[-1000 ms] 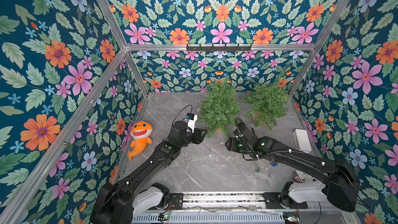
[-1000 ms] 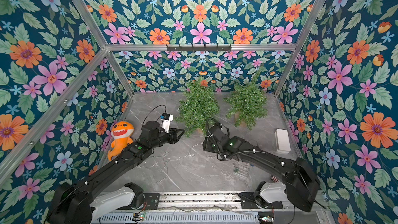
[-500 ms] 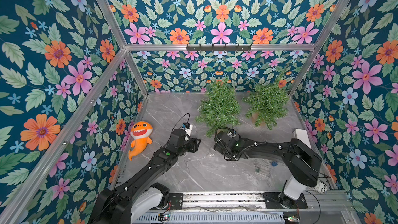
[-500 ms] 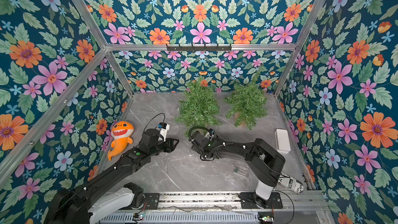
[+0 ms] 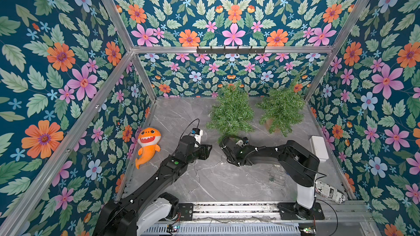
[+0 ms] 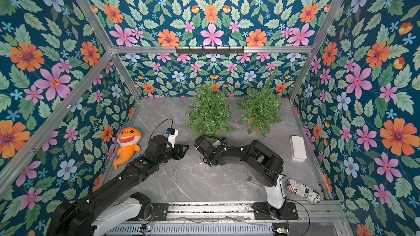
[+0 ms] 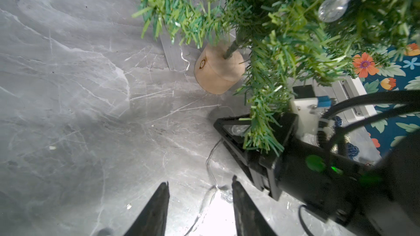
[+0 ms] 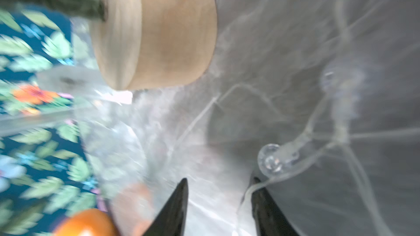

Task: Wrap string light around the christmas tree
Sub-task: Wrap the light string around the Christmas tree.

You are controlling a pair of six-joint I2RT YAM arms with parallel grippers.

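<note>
Fingers apart on both: left gripper (image 7: pixel 200 180) hovers above string light (image 7: pixel 208 160), right gripper (image 8: pixel 220 178) beside a bulb (image 8: pixel 270 160). Advisable: pinch wire squarely, lift clear of christmas tree (image 5: pixel 231 110) branches.

The only readable print, seen in a top view, is on a newspaper-patterned roll (image 6: pixel 303 191). It shows a large "Y", small fragments resembling "xin" and "rex", and a printed American flag (image 6: pixel 290 183). Nothing else carries legible text.

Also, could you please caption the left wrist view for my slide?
Left gripper open well above the string light wire on the marble table, near the wooden base of the Christmas tree.
</note>
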